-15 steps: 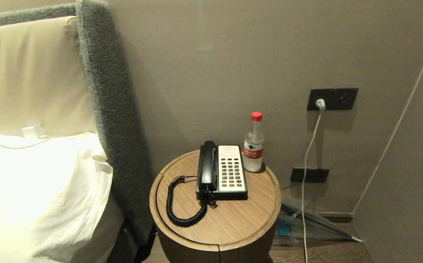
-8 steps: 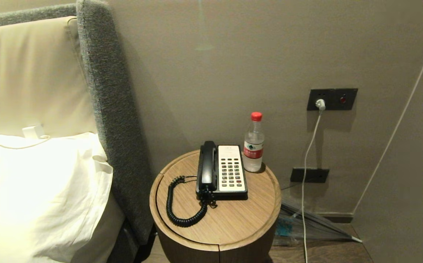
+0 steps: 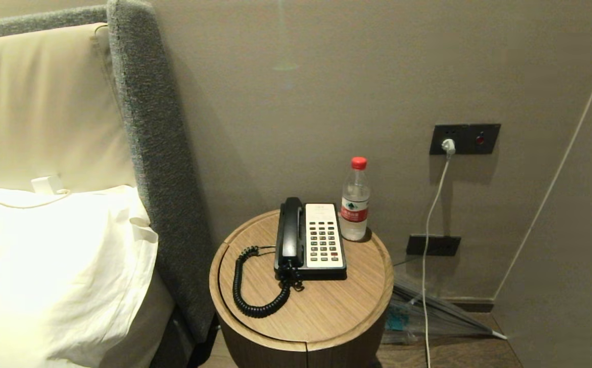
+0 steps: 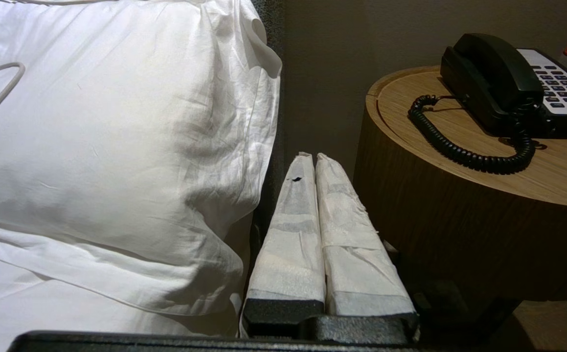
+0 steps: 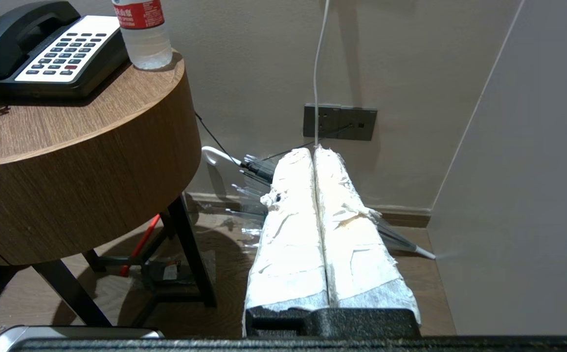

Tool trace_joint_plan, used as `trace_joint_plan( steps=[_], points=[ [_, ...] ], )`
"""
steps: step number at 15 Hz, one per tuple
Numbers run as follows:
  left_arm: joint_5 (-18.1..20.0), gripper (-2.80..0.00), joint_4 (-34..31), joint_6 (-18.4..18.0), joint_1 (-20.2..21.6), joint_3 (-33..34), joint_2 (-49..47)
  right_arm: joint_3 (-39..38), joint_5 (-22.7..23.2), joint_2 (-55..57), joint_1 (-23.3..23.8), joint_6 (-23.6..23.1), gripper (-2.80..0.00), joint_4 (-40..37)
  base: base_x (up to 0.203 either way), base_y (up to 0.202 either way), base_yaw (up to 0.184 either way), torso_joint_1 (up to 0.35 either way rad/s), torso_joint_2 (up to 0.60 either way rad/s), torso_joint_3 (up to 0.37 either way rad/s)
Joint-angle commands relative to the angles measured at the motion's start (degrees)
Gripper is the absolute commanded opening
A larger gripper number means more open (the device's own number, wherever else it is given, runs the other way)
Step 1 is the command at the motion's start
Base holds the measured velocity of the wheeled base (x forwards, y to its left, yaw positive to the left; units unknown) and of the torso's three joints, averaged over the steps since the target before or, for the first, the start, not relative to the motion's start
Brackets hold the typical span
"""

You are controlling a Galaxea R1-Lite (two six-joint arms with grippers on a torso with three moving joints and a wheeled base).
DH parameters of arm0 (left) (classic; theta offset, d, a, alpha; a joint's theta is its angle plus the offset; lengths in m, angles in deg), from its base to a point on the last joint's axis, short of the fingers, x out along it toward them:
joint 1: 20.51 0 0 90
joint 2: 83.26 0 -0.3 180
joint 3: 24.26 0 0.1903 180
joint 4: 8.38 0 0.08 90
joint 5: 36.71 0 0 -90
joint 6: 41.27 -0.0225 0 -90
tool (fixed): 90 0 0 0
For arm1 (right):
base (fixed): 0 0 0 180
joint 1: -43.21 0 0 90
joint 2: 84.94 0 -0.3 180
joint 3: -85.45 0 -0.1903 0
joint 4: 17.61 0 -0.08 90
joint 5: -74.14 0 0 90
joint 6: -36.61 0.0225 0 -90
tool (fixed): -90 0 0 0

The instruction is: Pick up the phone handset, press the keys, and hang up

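1 phone handset, 1 phone base, 1 bottle, 1 pillow.

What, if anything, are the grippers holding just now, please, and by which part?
Nothing: the left gripper and right gripper are shut and empty; the phone handset lies on its cradle.

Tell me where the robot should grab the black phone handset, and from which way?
Probably around the narrow middle of the phone handset, coming from above. It lies flat in its cradle on the left side of the phone base, with bulkier rounded ends, so the slim bar between them suits a pinch across its width. The coiled cord hangs off the near end, so avoid that end.
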Motion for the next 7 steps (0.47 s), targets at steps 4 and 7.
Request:
trace_joint_plan(
  steps=[4, 7],
  points=[
    [-0.07, -2.8, 0.02, 0.01, 0.02, 0.01, -0.07, 0.09, -0.22, -0.63, -0.01, -0.23, -2.8, -0.55, 0.0, 0.0, 0.0, 0.0, 0.0, 0.0],
    [0.02, -2.8, 0.02, 0.01, 0.02, 0.01, -0.07, 0.0, -0.15, -0.63, -0.01, 0.2, -2.8, -0.11, 0.0, 0.0, 0.0, 0.0, 0.0, 0.0]
  ],
)
